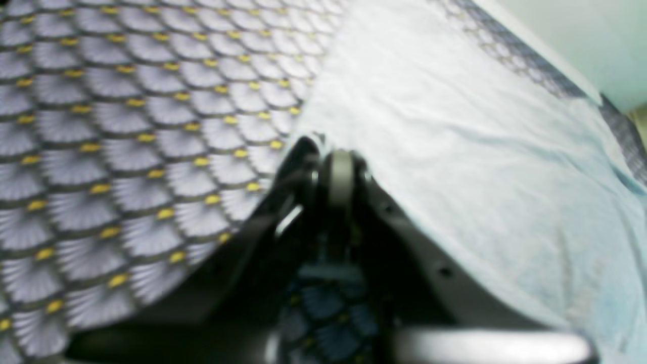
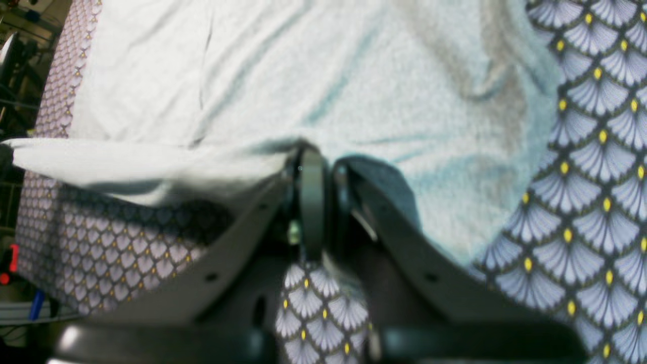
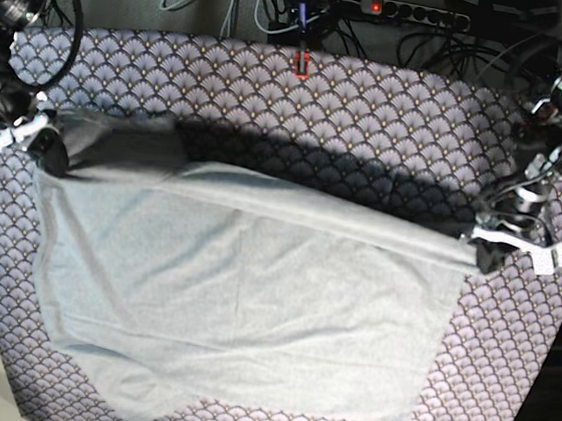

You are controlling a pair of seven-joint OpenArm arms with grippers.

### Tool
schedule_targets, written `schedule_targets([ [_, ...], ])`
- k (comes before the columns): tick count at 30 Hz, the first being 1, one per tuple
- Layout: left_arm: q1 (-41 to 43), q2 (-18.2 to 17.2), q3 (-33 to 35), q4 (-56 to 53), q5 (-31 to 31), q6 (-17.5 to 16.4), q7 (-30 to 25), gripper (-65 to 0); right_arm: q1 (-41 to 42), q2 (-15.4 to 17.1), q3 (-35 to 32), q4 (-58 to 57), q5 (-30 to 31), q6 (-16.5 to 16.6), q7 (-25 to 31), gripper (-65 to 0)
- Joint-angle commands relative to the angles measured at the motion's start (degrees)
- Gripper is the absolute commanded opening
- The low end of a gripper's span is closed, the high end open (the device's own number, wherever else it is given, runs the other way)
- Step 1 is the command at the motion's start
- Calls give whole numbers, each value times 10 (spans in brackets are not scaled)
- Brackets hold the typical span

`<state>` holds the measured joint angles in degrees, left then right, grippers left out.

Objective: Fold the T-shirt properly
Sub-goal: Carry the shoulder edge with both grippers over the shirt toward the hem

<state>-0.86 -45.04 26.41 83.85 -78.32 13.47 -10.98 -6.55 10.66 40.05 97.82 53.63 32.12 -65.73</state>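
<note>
Fingers of the right gripper and the left gripper are each clenched on an upper edge of the T-shirt. Its near hem lies on the tablecloth, long axis side to side, far edge lifted taut between the arms. Neckline cannot be made out; the left wrist view is blurred.

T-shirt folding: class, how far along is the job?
Done: T-shirt spread across the tablecloth. In hand: left claw and right claw, both shut, pinch its far edge, lifting it. Left: every fold; no layer is doubled over yet.
</note>
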Motion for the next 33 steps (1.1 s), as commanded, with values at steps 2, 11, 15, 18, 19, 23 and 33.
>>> schedule_targets([
  [2, -19, 13, -29, 3, 29, -5, 17, -650, 10, 12, -3, 8, 13, 0, 14, -644],
  [11, -31, 129, -180, -21, 182, -8, 178, -650, 51, 34, -27, -30, 3, 0, 15, -644],
  [15, -39, 170, -242, -21, 254, -9, 236, -650, 79, 35, -40, -53, -23, 0, 16, -644],
  [18, -64, 199, -267, -27, 311, -9, 259, -650, 98, 35, -42, -67, -35, 0, 16, -643],
  [19, -72, 205, -272, -34, 324, -10, 267, -650, 105, 35, -48, -71, -43, 0, 16, -643],
  [23, -96, 222, -274, -56, 353, -10, 287, -650, 130, 34, -65, -92, -78, 2, 17, -643],
  [33, -139, 239, -272, -130, 362, -10, 284, -650, 177, 47, -119, -155, -96, 1, 59, -643],
])
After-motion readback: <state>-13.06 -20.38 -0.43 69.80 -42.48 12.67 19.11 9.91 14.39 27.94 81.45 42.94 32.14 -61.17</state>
